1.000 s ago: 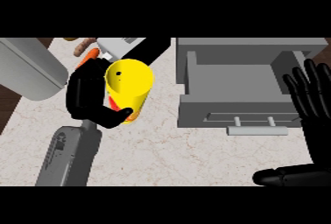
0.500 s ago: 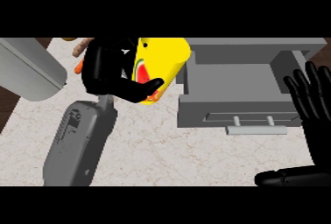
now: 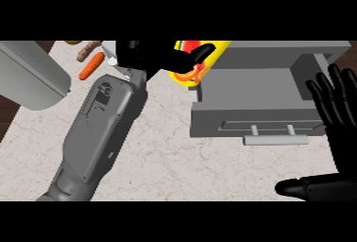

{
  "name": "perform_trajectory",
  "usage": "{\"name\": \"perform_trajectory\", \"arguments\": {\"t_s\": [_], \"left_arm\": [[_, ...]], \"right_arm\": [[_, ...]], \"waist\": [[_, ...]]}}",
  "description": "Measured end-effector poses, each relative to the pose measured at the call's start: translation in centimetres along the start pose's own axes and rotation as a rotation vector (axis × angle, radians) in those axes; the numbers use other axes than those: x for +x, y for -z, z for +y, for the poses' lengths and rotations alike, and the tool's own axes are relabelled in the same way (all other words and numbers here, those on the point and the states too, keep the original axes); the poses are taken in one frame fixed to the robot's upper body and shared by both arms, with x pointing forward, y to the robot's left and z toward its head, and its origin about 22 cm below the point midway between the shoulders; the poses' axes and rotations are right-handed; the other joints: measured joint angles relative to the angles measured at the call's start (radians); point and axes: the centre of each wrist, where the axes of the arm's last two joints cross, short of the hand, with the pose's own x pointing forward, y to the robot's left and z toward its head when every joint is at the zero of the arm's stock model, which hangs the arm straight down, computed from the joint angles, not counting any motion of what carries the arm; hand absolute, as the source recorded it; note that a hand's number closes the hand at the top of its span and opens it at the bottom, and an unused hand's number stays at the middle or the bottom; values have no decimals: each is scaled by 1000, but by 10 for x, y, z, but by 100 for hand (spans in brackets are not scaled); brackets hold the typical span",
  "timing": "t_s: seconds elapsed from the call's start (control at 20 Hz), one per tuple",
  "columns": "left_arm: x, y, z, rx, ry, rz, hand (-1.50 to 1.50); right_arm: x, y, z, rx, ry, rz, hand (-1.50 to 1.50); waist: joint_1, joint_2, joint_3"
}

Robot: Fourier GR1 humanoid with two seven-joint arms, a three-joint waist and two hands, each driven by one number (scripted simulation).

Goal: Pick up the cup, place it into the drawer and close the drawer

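A yellow cup (image 3: 207,60) with red and orange marks hangs at the top of the head view, just left of the open grey drawer (image 3: 261,92). My left hand (image 3: 155,56) is shut on the cup and hides much of it. The long grey left forearm (image 3: 97,132) stretches up from the lower left. The drawer's inside shows nothing in it, and its front panel with a handle (image 3: 276,138) faces me. My right hand (image 3: 342,111) rests open at the right edge, fingers up, beside the drawer's right wall.
A carrot (image 3: 91,65) lies at the top left next to a brownish item (image 3: 87,49). A large grey rounded object (image 3: 31,75) fills the upper left corner. The marble counter (image 3: 174,160) spreads below the drawer.
My left hand has carried the cup up and to the right, from the counter's left part to the drawer's left wall. The right hand has not moved.
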Motion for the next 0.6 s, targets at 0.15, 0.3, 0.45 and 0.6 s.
{"name": "perform_trajectory", "arguments": {"t_s": [0.15,0.3,0.45,0.6], "left_arm": [[-8,10,-11,-9,22,22,150],[-16,13,-21,-1,36,40,150],[-21,18,-28,3,44,59,150],[-29,24,-33,6,57,82,150]], "right_arm": [[-2,0,3,-2,0,3,-150],[-6,-1,0,1,3,6,-150],[-2,-1,2,1,3,1,-150],[0,1,-4,7,0,-1,-150]], "waist": [[-4,1,0],[-6,1,0],[-8,2,0],[-13,3,0]]}}
